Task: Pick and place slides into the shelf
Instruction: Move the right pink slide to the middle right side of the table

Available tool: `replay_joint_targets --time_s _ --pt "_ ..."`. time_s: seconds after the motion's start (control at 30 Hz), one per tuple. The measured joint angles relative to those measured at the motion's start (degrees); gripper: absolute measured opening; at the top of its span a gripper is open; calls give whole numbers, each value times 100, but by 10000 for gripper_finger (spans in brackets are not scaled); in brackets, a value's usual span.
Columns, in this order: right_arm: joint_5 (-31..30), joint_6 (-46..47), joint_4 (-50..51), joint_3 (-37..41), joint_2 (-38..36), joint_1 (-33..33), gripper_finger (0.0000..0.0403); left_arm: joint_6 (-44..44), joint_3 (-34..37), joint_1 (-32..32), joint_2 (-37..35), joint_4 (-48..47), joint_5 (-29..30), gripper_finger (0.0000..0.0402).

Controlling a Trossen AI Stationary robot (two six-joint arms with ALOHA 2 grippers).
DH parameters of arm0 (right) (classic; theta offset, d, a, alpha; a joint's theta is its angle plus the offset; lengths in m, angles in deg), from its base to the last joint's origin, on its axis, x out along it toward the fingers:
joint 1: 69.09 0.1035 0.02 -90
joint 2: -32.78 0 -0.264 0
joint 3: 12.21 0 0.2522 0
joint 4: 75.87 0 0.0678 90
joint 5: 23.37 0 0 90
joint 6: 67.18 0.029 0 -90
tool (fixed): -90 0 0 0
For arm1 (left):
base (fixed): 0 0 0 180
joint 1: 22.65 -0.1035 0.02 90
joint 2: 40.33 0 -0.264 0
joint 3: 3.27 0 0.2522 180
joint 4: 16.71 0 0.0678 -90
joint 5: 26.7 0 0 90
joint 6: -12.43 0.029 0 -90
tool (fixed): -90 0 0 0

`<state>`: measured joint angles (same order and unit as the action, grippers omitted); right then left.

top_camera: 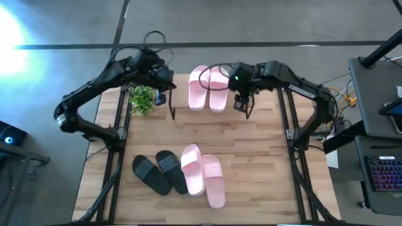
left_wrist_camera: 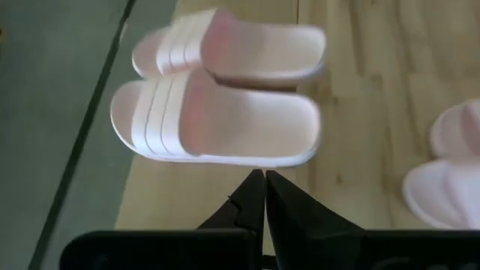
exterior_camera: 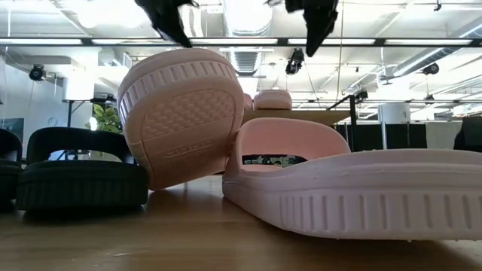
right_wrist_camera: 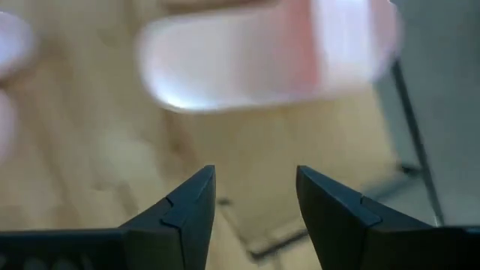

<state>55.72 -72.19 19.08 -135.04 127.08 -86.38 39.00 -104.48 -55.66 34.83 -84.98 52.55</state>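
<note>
Two light pink slides (top_camera: 209, 88) lie side by side on the shelf (top_camera: 182, 110) at the table's far edge; the left wrist view shows this pair (left_wrist_camera: 217, 120) on the light top board. My left gripper (top_camera: 164, 81) (left_wrist_camera: 264, 184) is shut and hovers left of the shelf. My right gripper (top_camera: 242, 102) (right_wrist_camera: 255, 195) is open above the shelf's right end, beside the pink slide (right_wrist_camera: 270, 56). Near the table's front edge lie two black slides (top_camera: 160, 172) and two pink slides (top_camera: 202, 176). In the low view one pink slide (exterior_camera: 181, 113) is tipped up, leaning on the other (exterior_camera: 354, 188).
A small green plant (top_camera: 142, 98) stands on the table just left of the shelf, under my left arm. Bare wooden tabletop (top_camera: 251, 144) stretches between the shelf and the slides at the front. A keyboard (top_camera: 384, 174) sits on a desk off the table's right side.
</note>
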Motion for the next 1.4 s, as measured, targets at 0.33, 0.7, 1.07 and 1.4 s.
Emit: replay_joint_targets --time_s 0.33,0.7,1.07,1.4 --pt "531 277 -1242 2421 -1102 878 178 -1302 1046 799 -1132 -12 57 0" --pt "-725 833 -3273 4151 -1723 2819 178 -2973 2142 3434 -1796 201 2042 0" --pt "-1157 3282 -3304 3542 -155 4579 178 -3204 2196 4796 -1932 147 2395 0" --pt "-1517 4256 -2723 2070 1579 5073 178 -3323 2508 5342 -1974 173 2940 0"
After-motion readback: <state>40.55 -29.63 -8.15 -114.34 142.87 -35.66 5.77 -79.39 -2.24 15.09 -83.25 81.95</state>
